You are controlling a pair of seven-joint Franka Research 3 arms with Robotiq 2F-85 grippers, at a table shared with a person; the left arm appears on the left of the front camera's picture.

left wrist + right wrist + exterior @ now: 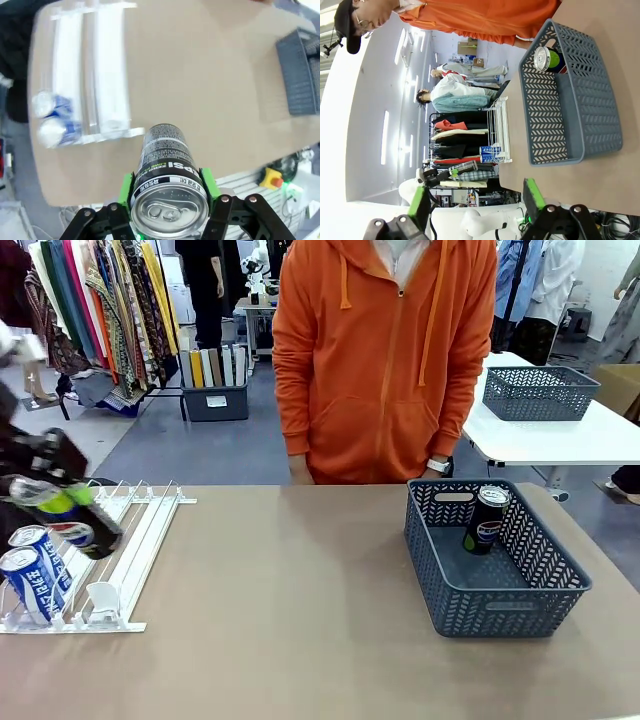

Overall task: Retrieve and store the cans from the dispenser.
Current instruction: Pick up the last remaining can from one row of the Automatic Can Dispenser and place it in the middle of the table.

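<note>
Left end effector [167, 185] is gripping a black Pepsi can [165, 155], with green pads pressing on both sides just below the silver top. In the front view we're seeing that can tilting, top toward 10 o'clock, at the 9 o'clock edge of the surface [300, 620]. It's overlapping the left lanes of the dispenser [140, 540]. From the left wrist it's hanging well above the surface, with the dispenser's low end just past it.

Right end effector [476, 200] is standing open, with the pads well apart and nothing sitting between them. It's looking sideways across the surface toward the basket.

Taking 12 as the far side in the front view, the dispenser is sitting at 8 to 9 o'clock, sloping down toward us. Two Pocari Sweat cans [30, 575] are standing one behind the other in its leftmost lane at the low end, silver tops facing up. A white pusher block [103, 598] is sitting in a lane just to their 3 o'clock.

We're seeing the dark grey basket [470, 610] at 3 to 4 o'clock. A second Pepsi can [487, 520] is leaning in its far corner, around 12 o'clock inside the basket.

A person in an orange hoodie [385, 360] is standing at 12 o'clock, arms hanging down behind the far edge.
</note>
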